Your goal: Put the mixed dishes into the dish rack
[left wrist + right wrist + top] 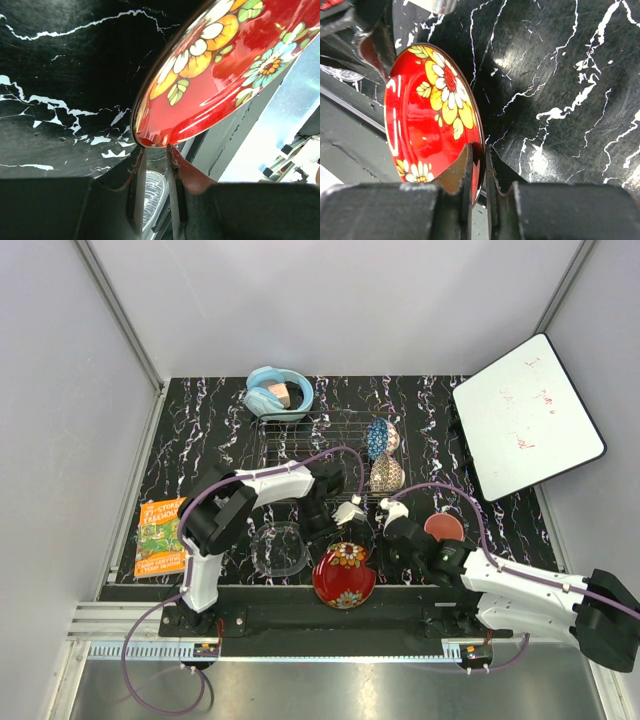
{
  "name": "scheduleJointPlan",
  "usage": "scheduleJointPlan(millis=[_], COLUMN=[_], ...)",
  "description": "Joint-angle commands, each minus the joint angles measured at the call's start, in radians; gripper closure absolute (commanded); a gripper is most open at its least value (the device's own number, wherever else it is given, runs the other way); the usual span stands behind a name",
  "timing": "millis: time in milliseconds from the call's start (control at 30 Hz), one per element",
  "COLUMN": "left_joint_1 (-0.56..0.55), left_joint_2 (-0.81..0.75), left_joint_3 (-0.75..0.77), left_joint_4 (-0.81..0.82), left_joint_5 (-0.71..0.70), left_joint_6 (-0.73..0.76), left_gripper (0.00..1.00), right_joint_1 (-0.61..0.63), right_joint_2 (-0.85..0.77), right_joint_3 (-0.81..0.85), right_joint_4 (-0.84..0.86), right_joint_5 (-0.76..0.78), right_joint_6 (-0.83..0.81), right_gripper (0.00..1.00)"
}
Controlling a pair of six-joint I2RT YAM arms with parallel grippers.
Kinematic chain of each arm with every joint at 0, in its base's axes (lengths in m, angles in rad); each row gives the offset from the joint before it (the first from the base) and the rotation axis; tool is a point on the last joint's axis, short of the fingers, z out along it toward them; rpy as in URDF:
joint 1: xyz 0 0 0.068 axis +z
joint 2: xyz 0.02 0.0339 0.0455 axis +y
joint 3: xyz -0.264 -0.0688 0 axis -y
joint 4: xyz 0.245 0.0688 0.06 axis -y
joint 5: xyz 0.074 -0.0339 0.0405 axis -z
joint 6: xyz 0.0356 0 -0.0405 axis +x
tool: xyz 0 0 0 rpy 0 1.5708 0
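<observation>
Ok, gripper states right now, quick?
Left gripper: closed on the rim of the red floral plate.
Right gripper: closed on the same plate's rim.

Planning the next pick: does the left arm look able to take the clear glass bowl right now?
Probably not yet. The left gripper is pinching the rim of the red floral plate, as is the right gripper. The clear glass bowl sits uncovered nearby, so reach seems fine once the plate is released.
</observation>
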Motion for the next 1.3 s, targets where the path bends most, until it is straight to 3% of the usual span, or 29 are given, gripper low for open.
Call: scheduleJointPlan(millis=[0, 300, 333, 367, 500, 567, 600, 667, 700, 733, 1033, 1267], left_joint_1=[-0.047, -0.051, -0.051, -0.054, -0.054, -0.048, -0.045, -0.021, -0.008, 0.007, 0.291, 0.602], left_joint_2=[-0.030, -0.038, -0.035, -0.033, -0.041, -0.065, -0.074, -0.097, -0.116, -0.129, -0.310, -0.427], left_joint_3=[0.053, 0.075, 0.078, 0.082, 0.081, 0.088, 0.096, 0.149, 0.171, 0.191, 0.539, 0.724], left_joint_4=[0.237, 0.259, 0.260, 0.262, 0.262, 0.254, 0.244, 0.175, 0.144, 0.088, -0.219, -0.229], left_joint_5=[0.300, 0.311, 0.312, 0.312, 0.306, 0.289, 0.282, 0.266, 0.266, 0.268, 0.429, 0.544], left_joint_6=[-0.031, -0.045, -0.051, -0.052, -0.055, -0.059, -0.063, -0.063, -0.056, -0.037, 0.040, -0.043], left_gripper=[0.79, 0.84, 0.84, 0.85, 0.84, 0.77, 0.57, 0.31, 0.08, 0.01, 0.01, 0.01], right_joint_1=[0.043, 0.043, 0.043, 0.041, 0.041, 0.043, 0.043, 0.041, 0.043, 0.043, 0.043, 0.041], right_joint_2=[0.050, 0.116, 0.119, 0.116, 0.070, 0.025, 0.013, -0.024, -0.036, -0.045, -0.090, -0.019], right_joint_3=[0.068, 0.113, 0.113, 0.111, 0.082, 0.073, 0.067, 0.070, 0.073, 0.076, 0.157, 0.384], right_joint_4=[0.328, 0.379, 0.387, 0.387, 0.399, 0.379, 0.373, 0.342, 0.331, 0.306, 0.129, -0.034], right_joint_5=[-0.216, -0.377, -0.393, -0.393, -0.364, -0.331, -0.325, -0.321, -0.319, -0.319, -0.290, -0.138], right_joint_6=[-0.012, -0.055, -0.054, -0.055, -0.035, -0.034, -0.037, -0.041, -0.045, -0.046, -0.127, -0.368], right_gripper=[0.96, 0.81, 0.95, 1.00, 1.00, 1.00, 1.00, 1.00, 1.00, 1.00, 1.00, 1.00])
